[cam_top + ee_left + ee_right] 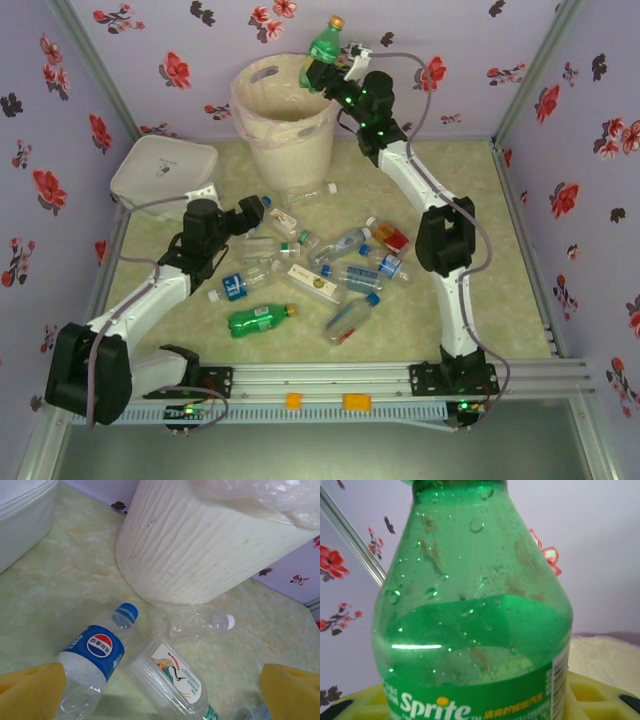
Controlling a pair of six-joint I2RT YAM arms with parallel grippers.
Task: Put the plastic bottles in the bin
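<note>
Right hand (337,72): I read it as clamped on the green bottle (325,45), jaws half open around the lower body.
Held bottle: in the right wrist view the green bottle (475,610) stands upright above the yellow pads (592,695), with droplets inside and the label just above them; its orange cap points up.
Below the right hand: the bin (285,125), the bottle hanging over its far right rim.
Left hand (256,212): fingers spread wide, holding nothing, well above the table (480,320).
Between the left fingers (30,692): a blue-label bottle (95,655) beside one pad, and a bird-label bottle (172,680) lying next to it.
Just ahead of the left hand: a crushed clear bottle (195,622) with a white cap, at the foot of the bin (200,550).
Off to the left hand's left: a white box (20,520).
Right of the left hand: a pile of bottles (340,265) between the arms, including a second green bottle (258,318) on its side and a reddish bottle (390,237).
</note>
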